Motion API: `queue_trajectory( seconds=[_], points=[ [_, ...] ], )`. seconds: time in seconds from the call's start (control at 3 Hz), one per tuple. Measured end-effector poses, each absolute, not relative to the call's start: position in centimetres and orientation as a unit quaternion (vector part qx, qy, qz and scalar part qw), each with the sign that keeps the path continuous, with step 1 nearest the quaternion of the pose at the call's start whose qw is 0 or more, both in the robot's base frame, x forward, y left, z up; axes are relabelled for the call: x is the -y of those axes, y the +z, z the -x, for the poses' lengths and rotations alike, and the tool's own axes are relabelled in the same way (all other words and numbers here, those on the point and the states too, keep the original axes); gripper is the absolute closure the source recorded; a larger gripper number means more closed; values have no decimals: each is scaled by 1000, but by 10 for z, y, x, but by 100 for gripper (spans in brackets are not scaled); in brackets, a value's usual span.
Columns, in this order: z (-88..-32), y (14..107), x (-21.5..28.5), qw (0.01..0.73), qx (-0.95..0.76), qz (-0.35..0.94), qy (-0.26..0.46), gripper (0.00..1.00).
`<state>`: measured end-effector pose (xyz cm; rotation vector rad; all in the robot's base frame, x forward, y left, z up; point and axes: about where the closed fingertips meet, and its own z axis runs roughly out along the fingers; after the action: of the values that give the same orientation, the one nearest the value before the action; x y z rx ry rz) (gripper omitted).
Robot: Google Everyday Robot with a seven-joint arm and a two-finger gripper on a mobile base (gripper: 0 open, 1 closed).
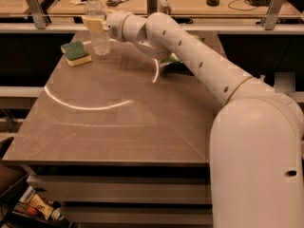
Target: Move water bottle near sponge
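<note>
The water bottle stands upright at the far left corner of the table, just beside the sponge - the two are close, but I cannot tell if they touch. The gripper is up there too, at the end of the long white arm that reaches across the table. It looks closed on the water bottle, with its yellowish fingers pressed on the label part, a bit above the middle. The bottom of the bottle seems to be down on the table or very near it. I think this bottle is light, and how light depends on the water inside, which I cannot make out. The plastic is thin and has ribs, so it will likely bend in if it is squeezed hard, and a soft squeeze should be enough. It is smooth and may slip a little. It is also tall and thin, so it could tip over if it is bumped near the top or let go while it leans. The good place to hold it looks like right where the fingers are - around the label, where the sides are straight. The cap end is too narrow, I think. The sponge is short and soft, so a small bump should not hurt it, but it could slide away.
</note>
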<state>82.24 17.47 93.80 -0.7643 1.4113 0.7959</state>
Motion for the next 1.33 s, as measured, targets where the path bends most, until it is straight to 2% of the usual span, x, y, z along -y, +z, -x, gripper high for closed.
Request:
queue_trajectory(
  seconds=[0.67,1.0,1.33],
  points=[
    [-825,928,-182,621,-617,343,340,100],
    [-825,928,-185,621,-616,344,342,83],
    [-824,928,-188,620,-616,345,343,59]
  ],
)
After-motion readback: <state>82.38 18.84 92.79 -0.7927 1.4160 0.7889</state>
